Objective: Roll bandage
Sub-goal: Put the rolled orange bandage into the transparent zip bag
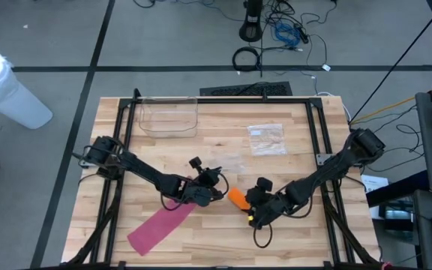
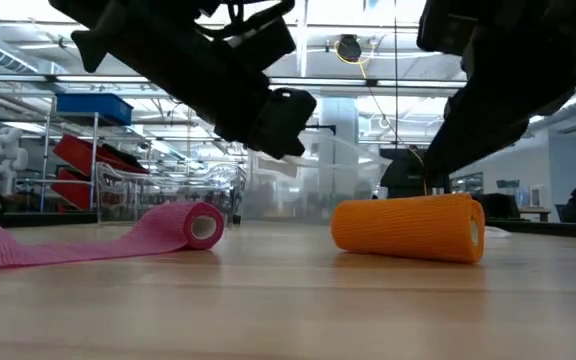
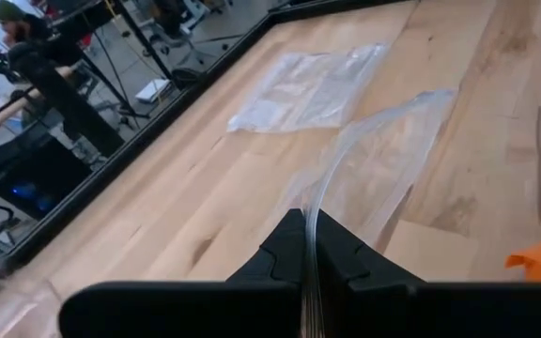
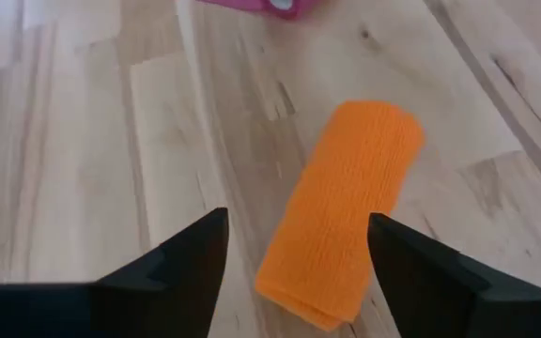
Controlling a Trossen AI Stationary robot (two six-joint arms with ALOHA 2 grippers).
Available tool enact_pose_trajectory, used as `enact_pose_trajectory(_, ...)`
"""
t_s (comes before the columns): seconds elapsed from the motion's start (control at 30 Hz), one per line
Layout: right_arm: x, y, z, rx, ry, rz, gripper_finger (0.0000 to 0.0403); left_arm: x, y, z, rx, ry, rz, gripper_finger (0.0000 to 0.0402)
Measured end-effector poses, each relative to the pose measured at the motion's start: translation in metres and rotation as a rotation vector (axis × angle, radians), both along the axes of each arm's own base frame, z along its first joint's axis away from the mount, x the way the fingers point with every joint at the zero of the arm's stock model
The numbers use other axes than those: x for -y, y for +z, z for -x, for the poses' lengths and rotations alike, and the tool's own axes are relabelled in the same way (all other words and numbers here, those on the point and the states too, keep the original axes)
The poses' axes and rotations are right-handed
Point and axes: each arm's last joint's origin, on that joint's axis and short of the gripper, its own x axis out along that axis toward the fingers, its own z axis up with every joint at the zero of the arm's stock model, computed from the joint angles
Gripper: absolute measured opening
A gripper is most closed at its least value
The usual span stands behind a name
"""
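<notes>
Orange roll [image 4: 341,211] loose on table, just ahead of spread-wide right pincer [image 1: 251,216] — free to roll off or unwind.

Left pincer [image 3: 308,258] clenched on clear wrapper [image 3: 374,160] — pink bandage [image 2: 88,238] beside it, mostly unrolled; risk of dragging it.

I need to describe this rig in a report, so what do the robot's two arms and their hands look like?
Both arms are dark, nearly black, slim jointed links rising from bases at the table's side edges. The left hand and the right hand end in two flat, matte black fingers with angled tips. Thin black cables loop beside each wrist. A small yellow spot shows near the right hand; no readable markings.
</notes>
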Motion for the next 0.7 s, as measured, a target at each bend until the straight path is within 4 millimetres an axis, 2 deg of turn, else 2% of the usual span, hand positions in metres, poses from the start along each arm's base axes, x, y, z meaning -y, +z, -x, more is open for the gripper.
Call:
enact_pose_trajectory(0.2, 0.006, -0.02, -0.007, -0.068, -0.025, 0.037, 0.0274, -0.004, -0.002, -0.002, 0.005, -0.012, 0.04, 0.0006)
enact_pose_trajectory(0.4, 0.013, -0.035, -0.012, -0.117, -0.046, 0.044, 0.0272, -0.003, -0.002, -0.002, 0.015, -0.013, 0.06, 0.0008)
enact_pose_trajectory(0.53, 0.013, -0.037, -0.012, -0.121, -0.052, 0.039, 0.023, -0.005, -0.003, -0.003, 0.014, -0.035, 0.096, 0.001)
enact_pose_trajectory(0.7, 0.012, -0.036, -0.013, -0.125, -0.031, 0.037, 0.0134, -0.005, -0.003, -0.003, 0.02, -0.034, 0.11, 0.0011)
